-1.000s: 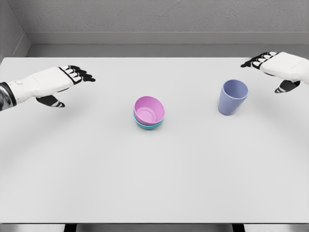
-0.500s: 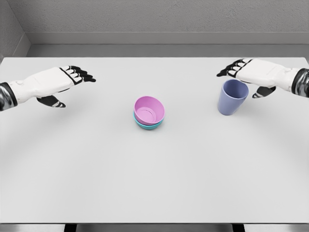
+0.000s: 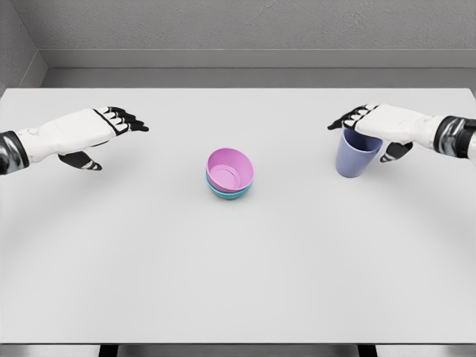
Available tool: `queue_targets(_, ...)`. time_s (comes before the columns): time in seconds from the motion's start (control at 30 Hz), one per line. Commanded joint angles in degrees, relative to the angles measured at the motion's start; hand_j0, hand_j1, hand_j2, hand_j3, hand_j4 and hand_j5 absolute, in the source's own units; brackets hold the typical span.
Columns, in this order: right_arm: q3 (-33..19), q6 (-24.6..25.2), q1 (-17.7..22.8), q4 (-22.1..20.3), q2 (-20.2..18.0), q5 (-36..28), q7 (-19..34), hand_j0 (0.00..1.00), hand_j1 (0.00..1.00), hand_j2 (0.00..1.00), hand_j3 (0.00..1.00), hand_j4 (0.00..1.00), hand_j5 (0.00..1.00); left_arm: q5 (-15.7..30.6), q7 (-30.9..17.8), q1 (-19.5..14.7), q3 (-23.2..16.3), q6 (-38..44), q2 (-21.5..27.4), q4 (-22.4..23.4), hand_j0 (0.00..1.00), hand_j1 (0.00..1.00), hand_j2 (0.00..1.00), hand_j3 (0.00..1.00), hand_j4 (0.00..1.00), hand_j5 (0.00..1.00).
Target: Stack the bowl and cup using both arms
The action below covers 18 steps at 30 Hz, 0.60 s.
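A pink bowl (image 3: 230,170) sits nested in a teal bowl (image 3: 226,193) near the middle of the white table (image 3: 238,260). To the right stands an upright lavender cup (image 3: 355,158). My right hand (image 3: 370,132) reaches in from the right and lies over the cup's rim, fingers stretched across its far side and thumb down on its right side, open around it. My left hand (image 3: 104,134) hovers over the table's left part, fingers extended and holding nothing, well away from the bowls.
A grey wall (image 3: 238,30) runs behind the table's far edge. The table's front edge lies at the bottom of the view.
My right hand has moved left and down from the far right edge until it covers the cup's rim. My left hand has barely shifted. Bowls and cup have stayed put.
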Motion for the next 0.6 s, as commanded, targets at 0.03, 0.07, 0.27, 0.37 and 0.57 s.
queue_targets(0.03, 0.2, 0.08, 0.0, 0.7, 0.55, -0.19, -0.03, 1.0, 1.0, 1.0, 1.0, 1.0, 1.0, 0.35, -0.16, 0.0, 0.05, 0.08, -0.13, 0.02, 1.0, 1.0, 1.0, 1.0, 1.0, 1.0)
queue_targets(0.07, 0.29, 0.08, 0.0, 0.7, 0.55, -0.19, -0.03, 1.0, 1.0, 1.0, 1.0, 1.0, 1.0, 0.35, -0.16, 0.0, 0.05, 0.08, -0.13, 0.02, 1.0, 1.0, 1.0, 1.0, 1.0, 1.0)
queue_targets(0.27, 0.46, 0.0, -0.7, 0.44, 0.55, 1.13, 0.06, 0.69, 0.69, 0.69, 0.69, 0.69, 0.69, 0.35, -0.16, 0.0, 0.05, 0.08, -0.04, 0.02, 1.0, 1.0, 1.0, 1.0, 1.0, 1.0)
queue_targets(0.37, 0.46, 0.0, -0.7, 0.44, 0.46, 1.13, 0.06, 0.67, 0.67, 0.67, 0.67, 0.67, 0.67, 0.35, -0.16, 0.0, 0.14, 0.08, -0.04, 0.02, 1.0, 1.0, 1.0, 1.0, 1.0, 1.0)
queue_targets(0.57, -0.06, 0.08, -0.79, 0.35, 0.46, 1.13, -0.03, 0.68, 0.68, 0.68, 0.68, 0.68, 0.68, 0.35, -0.16, 0.0, 0.14, 0.08, -0.04, 0.02, 1.0, 1.0, 1.0, 1.0, 1.0, 1.0)
